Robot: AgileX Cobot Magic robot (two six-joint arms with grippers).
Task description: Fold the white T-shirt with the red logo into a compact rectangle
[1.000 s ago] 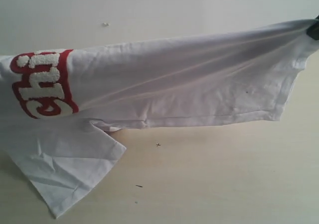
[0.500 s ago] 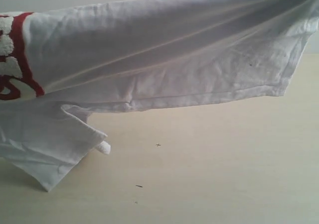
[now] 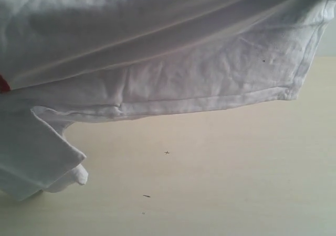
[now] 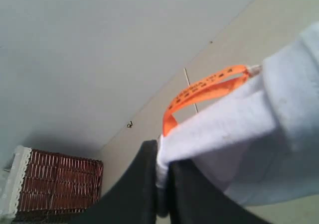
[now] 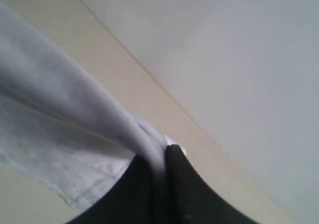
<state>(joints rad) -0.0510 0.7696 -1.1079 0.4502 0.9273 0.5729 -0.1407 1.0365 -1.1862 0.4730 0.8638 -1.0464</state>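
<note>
The white T-shirt [image 3: 173, 57] hangs stretched across the top of the exterior view, held up off the table, its hemmed edge sagging along the middle. A sleeve [image 3: 37, 157] droops at the lower left and touches the table. Only a sliver of the red logo [image 3: 3, 84] shows at the left edge. Both grippers are out of the exterior view. My left gripper [image 4: 163, 157] is shut on the white T-shirt's [image 4: 259, 124] fabric beside the orange neck tag [image 4: 204, 90]. My right gripper [image 5: 162, 157] is shut on a bunched edge of the white T-shirt [image 5: 70, 114].
A pale wooden table [image 3: 220, 178] lies below the shirt, with small dark specks [image 3: 166, 152] on it. A brown wicker basket [image 4: 55, 184] with a white trim stands by the wall in the left wrist view. A light wall rises behind the table.
The shirt has risen and shifted left across the three exterior frames. The red logo has slid almost out of view, and the drooping sleeve has been pulled leftward.
</note>
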